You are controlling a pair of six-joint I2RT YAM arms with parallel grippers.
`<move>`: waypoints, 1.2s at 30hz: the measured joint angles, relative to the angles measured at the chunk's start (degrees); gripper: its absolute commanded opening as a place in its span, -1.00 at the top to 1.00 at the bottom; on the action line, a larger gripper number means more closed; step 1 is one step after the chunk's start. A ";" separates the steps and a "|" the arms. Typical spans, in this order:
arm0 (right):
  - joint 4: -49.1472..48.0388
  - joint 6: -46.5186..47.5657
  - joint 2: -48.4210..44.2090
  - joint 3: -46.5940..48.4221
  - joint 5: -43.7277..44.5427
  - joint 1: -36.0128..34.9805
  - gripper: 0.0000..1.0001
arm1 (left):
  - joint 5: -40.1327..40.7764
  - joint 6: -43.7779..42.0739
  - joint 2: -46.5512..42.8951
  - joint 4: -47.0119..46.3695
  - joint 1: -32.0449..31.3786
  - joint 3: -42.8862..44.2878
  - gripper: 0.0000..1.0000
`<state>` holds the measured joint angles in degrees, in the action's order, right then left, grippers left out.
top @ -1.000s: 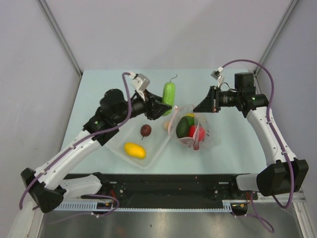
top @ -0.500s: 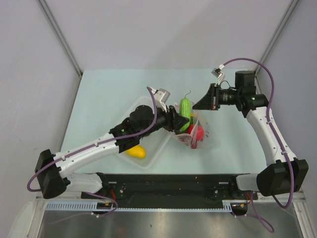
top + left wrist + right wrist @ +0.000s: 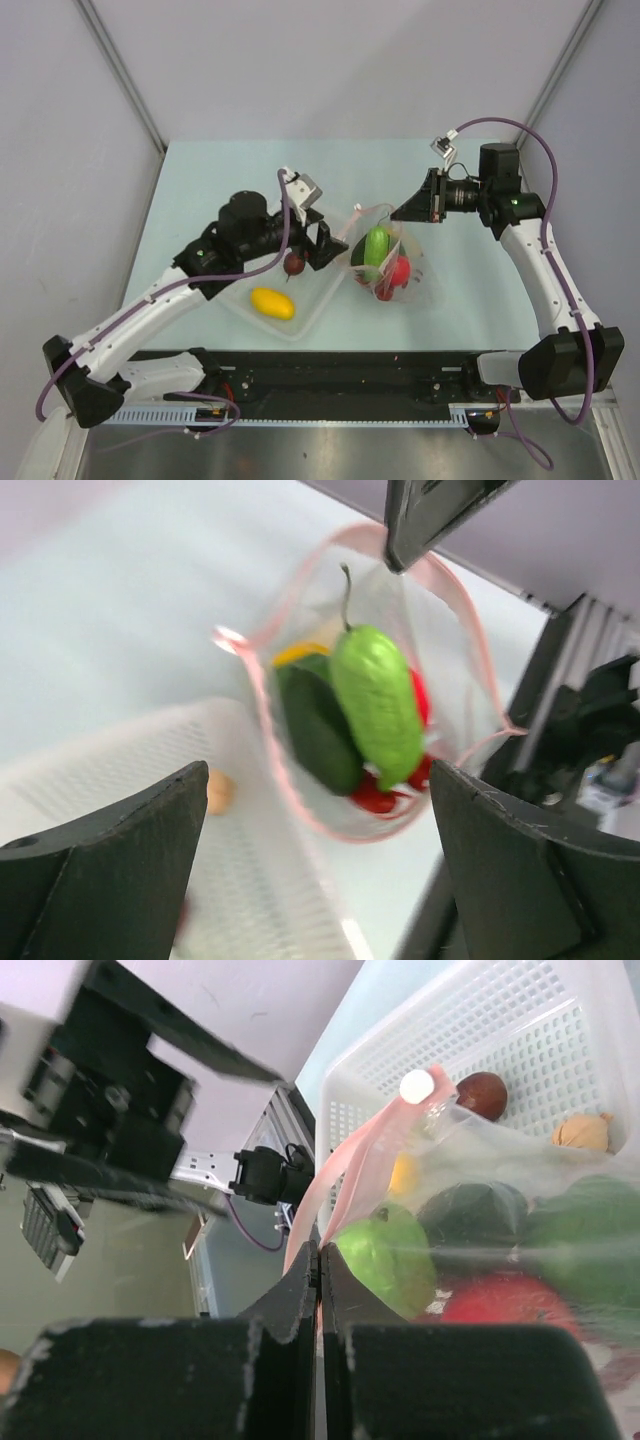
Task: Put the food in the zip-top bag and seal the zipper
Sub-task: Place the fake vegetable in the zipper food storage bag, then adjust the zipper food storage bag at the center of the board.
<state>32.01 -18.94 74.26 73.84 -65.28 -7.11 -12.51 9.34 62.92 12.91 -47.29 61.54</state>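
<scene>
1. A yellow piece (image 3: pixel 272 302) lay in the white basket (image 3: pixel 315 296), nearest the arm bases.
2. A dark plum (image 3: pixel 294 264) sat farther in, just beside the left gripper (image 3: pixel 335 250), whose fingers were spread and empty.
3. The zip-top bag (image 3: pixel 413 263) stood open just right of the basket, holding the cucumber (image 3: pixel 377 246), a pepper (image 3: pixel 318 730) and red pieces (image 3: pixel 400 270).
4. The right gripper (image 3: pixel 397 214) was clamped on the pink zipper (image 3: pixel 345 1160) at the bag's far rim.

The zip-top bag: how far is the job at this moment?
Done: the cucumber, a dark green piece and red pieces lie in the bag. In hand: the right hand pinches the zipper, holding the mouth open; the left hand is open and empty. Left: the plum, yellow piece and mushroom lie in the basket; the zipper is unsealed.
</scene>
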 measured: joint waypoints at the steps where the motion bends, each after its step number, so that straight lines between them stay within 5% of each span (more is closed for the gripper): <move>1: 0.20 0.50 -0.22 0.00 -0.15 0.00 1.00 | -1.88 -3.91 -0.28 1.86 1.66 1.77 -0.89; 10: 4.20 6.51 -1.22 0.00 -1.01 -0.83 1.00 | -18.38 -56.46 -1.55 20.55 2.12 7.93 -0.88; 15: 6.01 8.81 -1.22 0.00 -1.01 -2.54 1.00 | -19.15 -74.42 0.15 24.57 -3.39 5.88 -0.94; 19: 8.02 10.84 -1.22 0.37 -0.98 -3.37 1.00 | -18.60 -82.90 1.77 23.91 -6.10 3.15 -0.51; 20: 8.72 11.47 -1.22 0.68 -0.94 -3.50 1.00 | -18.34 -84.70 2.58 23.80 -6.29 3.02 -0.04; 25: 13.97 16.13 -1.27 3.08 0.07 -3.54 1.00 | -17.40 -89.07 5.81 21.27 -7.15 2.95 0.93; 31: 22.21 25.44 -2.36 7.15 5.53 -3.61 1.00 | -16.92 -78.71 8.02 10.47 -11.87 4.37 1.00; 36: 25.20 30.73 -4.33 9.81 11.45 -6.69 1.00 | -15.47 -65.09 14.19 7.28 -15.47 14.49 1.00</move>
<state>57.21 11.79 69.93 83.66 -53.82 -13.80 -27.99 -55.75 77.10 20.18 -62.76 76.03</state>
